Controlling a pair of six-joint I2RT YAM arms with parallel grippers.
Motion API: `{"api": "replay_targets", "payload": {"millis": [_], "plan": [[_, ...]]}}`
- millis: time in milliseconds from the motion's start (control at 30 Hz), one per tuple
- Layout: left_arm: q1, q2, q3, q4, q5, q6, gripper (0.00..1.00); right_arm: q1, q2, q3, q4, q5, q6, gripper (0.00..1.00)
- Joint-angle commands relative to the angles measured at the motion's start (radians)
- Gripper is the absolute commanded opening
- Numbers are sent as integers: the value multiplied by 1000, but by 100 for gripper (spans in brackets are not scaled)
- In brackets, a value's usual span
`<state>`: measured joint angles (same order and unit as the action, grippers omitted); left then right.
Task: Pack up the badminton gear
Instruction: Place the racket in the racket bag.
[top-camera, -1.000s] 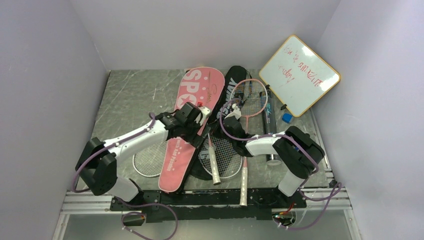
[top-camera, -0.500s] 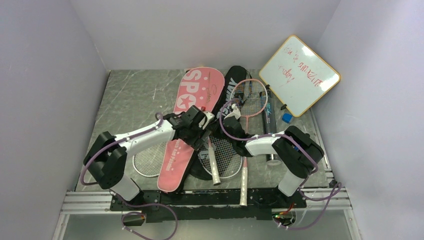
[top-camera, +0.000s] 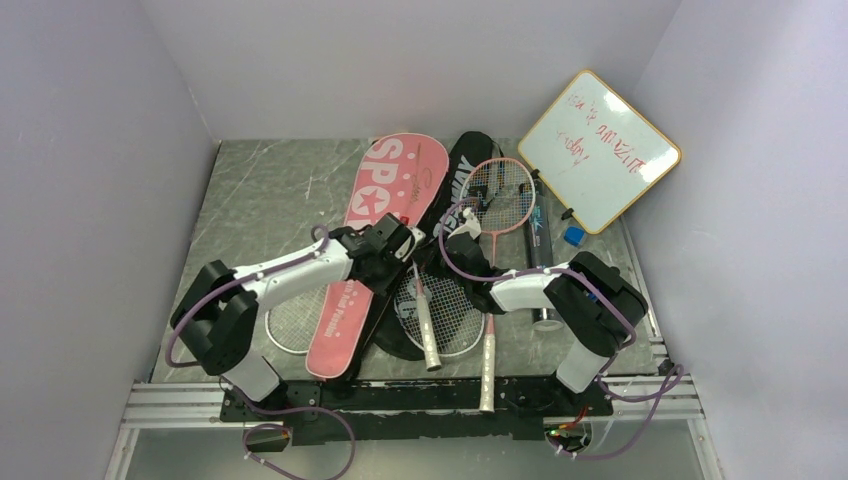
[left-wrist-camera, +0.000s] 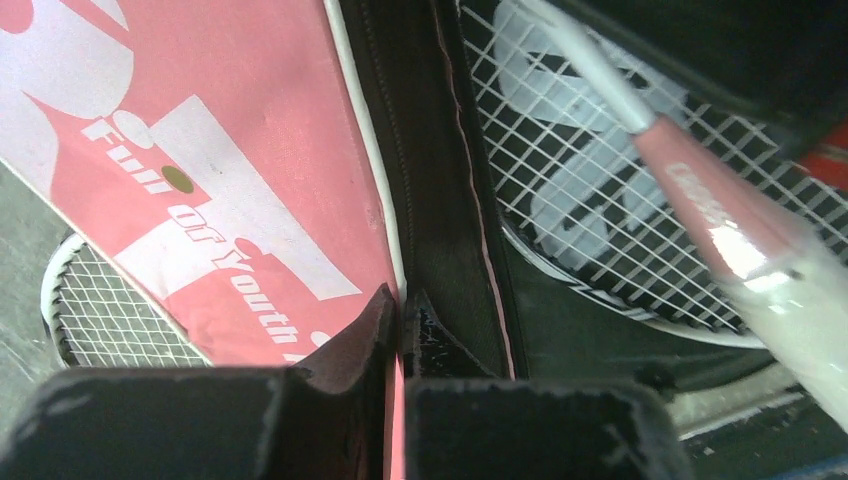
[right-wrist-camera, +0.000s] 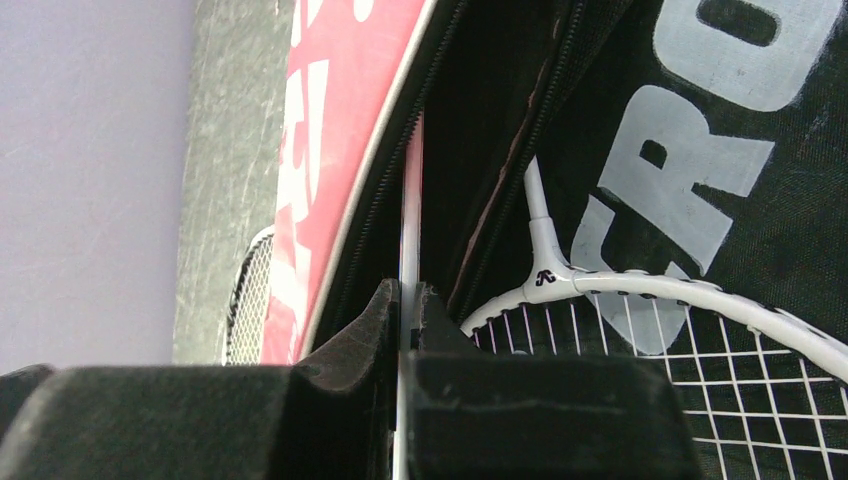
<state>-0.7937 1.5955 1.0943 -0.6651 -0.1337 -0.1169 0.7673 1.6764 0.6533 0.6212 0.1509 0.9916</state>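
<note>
My left gripper (left-wrist-camera: 398, 318) is pinched almost shut on the zip edge of the pink cover (left-wrist-camera: 230, 150), low centre in the left wrist view. In the top view the cover lies lengthwise mid-frame, partly over a racket head (top-camera: 290, 322). I judge it light, soft and floppy. An edge hold will likely lift one flap only, and the fabric could slip from the pads.

My right gripper (right-wrist-camera: 408, 312) is closed on a thin pale rod (right-wrist-camera: 411, 200) in the cover's dark opening. Whether it is racket shaft or trim, I cannot tell. A shaft would be light, springy and prone to twist. To its right the black cover (right-wrist-camera: 690, 140) lies under a white-framed racket (right-wrist-camera: 650, 290). The whiteboard (top-camera: 598, 150) leans upper right.
</note>
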Motion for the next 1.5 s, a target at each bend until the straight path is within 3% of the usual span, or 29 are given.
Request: {"api": "replay_targets", "payload": {"millis": [0, 167, 433, 567, 767, 933, 1267, 1333, 1467], "plan": [[-7, -84, 66, 12, 110, -6, 5, 1, -40, 42, 28, 30, 7, 0], [-7, -126, 77, 68, 393, -42, 5, 3, -84, 38, 18, 14, 31, 0], [-7, -141, 54, 175, 637, -117, 5, 5, -154, 10, -2, 33, 104, 0], [-7, -149, -8, 322, 821, -215, 5, 25, -184, -12, -7, 113, 133, 0], [-7, -212, -52, 503, 876, -351, 5, 67, -207, -35, -34, 231, 179, 0], [-7, -234, -126, 766, 977, -548, 5, 87, -206, -35, -81, 315, 263, 0], [0, -275, -117, 954, 1040, -729, 5, 105, -193, -39, -79, 397, 282, 0], [8, -276, -91, 901, 1036, -704, 5, 105, -192, -35, -104, 397, 272, 6], [21, -250, 32, 528, 927, -442, 5, 102, -232, -58, -100, 366, 169, 16]]}}
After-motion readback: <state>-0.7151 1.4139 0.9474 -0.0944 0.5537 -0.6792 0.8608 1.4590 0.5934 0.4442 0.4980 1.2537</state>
